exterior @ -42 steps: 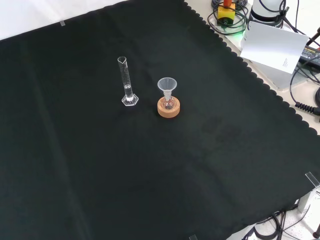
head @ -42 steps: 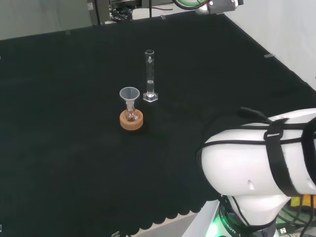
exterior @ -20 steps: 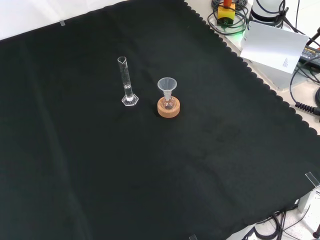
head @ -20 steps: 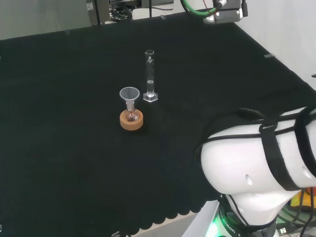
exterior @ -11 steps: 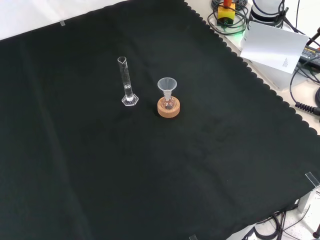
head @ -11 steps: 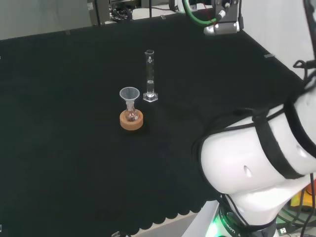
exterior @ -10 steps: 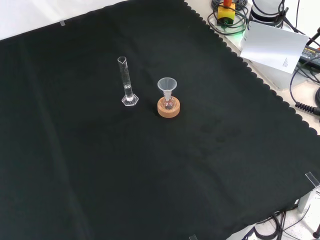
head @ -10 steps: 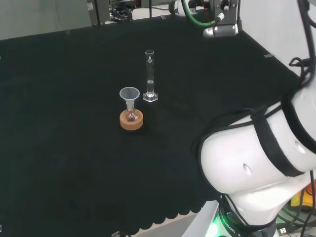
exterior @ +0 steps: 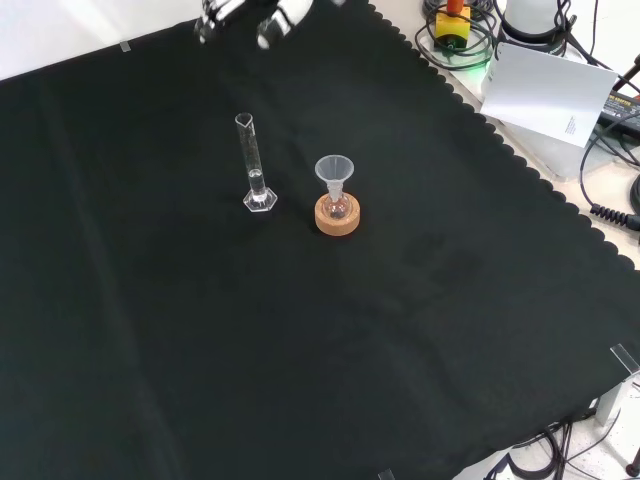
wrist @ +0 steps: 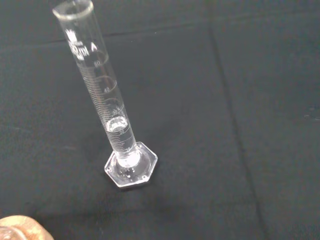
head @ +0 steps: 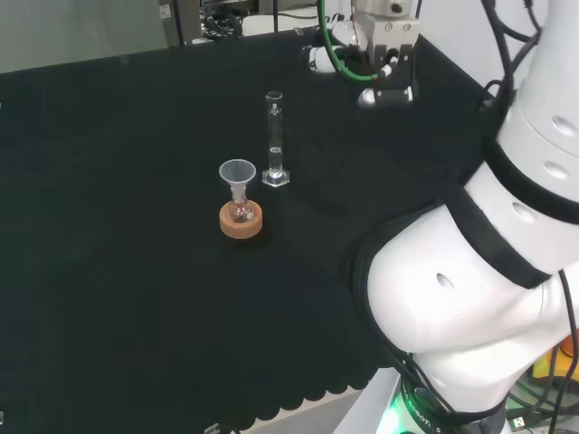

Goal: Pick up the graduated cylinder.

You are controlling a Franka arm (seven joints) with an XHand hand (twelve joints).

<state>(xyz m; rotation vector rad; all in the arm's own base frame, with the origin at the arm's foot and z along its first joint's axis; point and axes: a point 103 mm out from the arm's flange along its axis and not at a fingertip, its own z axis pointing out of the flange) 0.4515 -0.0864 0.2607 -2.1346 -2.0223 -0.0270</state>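
The graduated cylinder (head: pixel 274 136) is a tall clear glass tube on a hexagonal foot, standing upright on the black cloth (head: pixel 118 298). The front view has the cylinder (exterior: pixel 254 165) left of centre. The wrist view looks down on the cylinder (wrist: pixel 107 110) from close by, and a little clear liquid seems to stand low in it. My hand (head: pixel 324 56) hangs above the cloth, to the right of the cylinder and farther off in the head view, apart from it. In the front view the fingertips (exterior: pixel 276 24) reach in at the top edge, spread and holding nothing.
A small flask with a clear funnel in its neck (head: pixel 239 185) sits on a cork ring (head: pixel 241 221) just in front of the cylinder in the head view. In the front view the cork ring (exterior: pixel 337 215) lies to the cylinder's right. Cables and boxes (exterior: pixel 550 85) lie past the cloth's scalloped edge.
The arm has swung in over the bench and lowered, bringing the hand toward the cylinder; its fingertips now enter the front view's top. Cylinder and flask have not moved.
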